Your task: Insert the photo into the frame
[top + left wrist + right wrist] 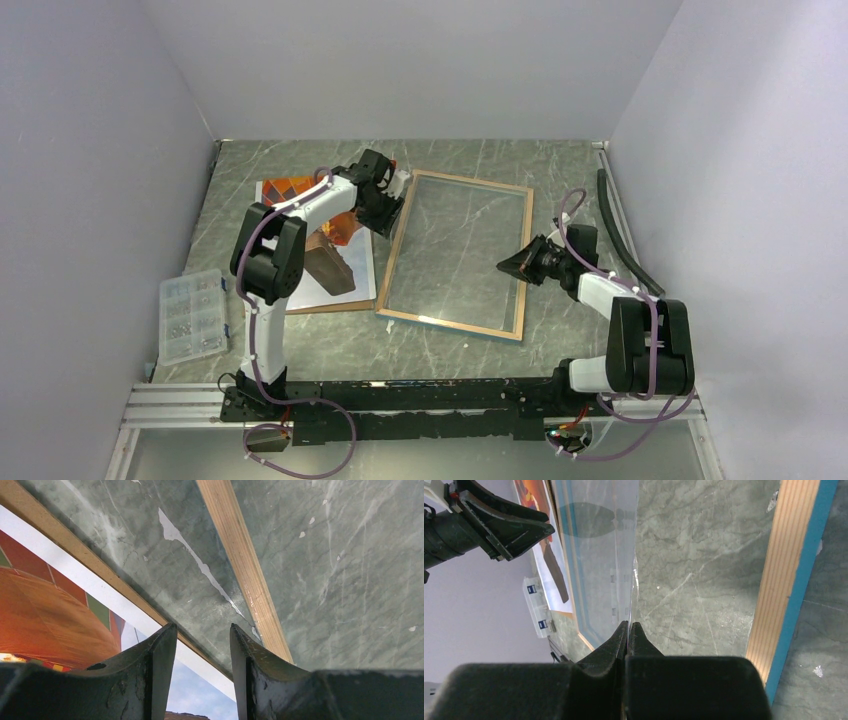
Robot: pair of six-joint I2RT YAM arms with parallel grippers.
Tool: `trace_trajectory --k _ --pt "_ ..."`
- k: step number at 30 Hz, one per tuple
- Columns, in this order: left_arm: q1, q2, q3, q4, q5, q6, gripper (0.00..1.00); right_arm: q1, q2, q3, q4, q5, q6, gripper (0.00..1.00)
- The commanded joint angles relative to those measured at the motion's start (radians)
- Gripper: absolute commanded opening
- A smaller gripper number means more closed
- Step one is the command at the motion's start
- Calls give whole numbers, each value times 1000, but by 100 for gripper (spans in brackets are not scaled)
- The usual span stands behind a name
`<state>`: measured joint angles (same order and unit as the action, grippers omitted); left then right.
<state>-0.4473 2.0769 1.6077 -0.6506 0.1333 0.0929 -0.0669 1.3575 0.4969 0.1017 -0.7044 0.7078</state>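
Jaws of your left pincer [202, 627] stand apart with nothing between them. It hangs over the strip of bare counter [330, 345] between the photo [283, 192] and the left rail of the frame [450, 323], near the frame's far left corner. The photo lies face up on the left side of the counter, balloon showing, with your left arm crossing above it. A brown board [335, 306] sits under it and shows along its near edge. The frame lies flat just right of the photo, wood back edges upward, with the marble visible through its clear pane. Your right pincer [629, 625] is pressed fully together. Its tips sit inside the frame's right rail, at the edge of a clear sheet that runs away from them. You cannot tell whether they pinch that sheet. A clear compartment box [192, 315] rests at the near left.
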Motion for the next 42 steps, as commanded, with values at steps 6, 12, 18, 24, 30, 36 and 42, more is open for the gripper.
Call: trace_trajectory --k 6,12,18,24,30,36,42 --pt "-11 0 -6 21 -10 14 48 -5 -33 -11 52 26 7 0" --pt "-15 6 -6 23 -12 15 48 -19 -47 -8 39 43 5 0" --pt "-16 6 -8 25 -14 15 48 -35 -41 -11 54 45 10 0" --pt "-18 9 -5 23 -14 18 47 -42 -4 -20 88 20 28 0" --pt "-22 12 -5 25 -14 23 47 -46 20 -14 84 3 11 0" --pt "-25 14 -11 29 -14 22 46 -49 33 16 71 -5 -7 0" --pt "-34 15 -26 36 -28 20 42 -51 36 34 69 -14 -14 0"
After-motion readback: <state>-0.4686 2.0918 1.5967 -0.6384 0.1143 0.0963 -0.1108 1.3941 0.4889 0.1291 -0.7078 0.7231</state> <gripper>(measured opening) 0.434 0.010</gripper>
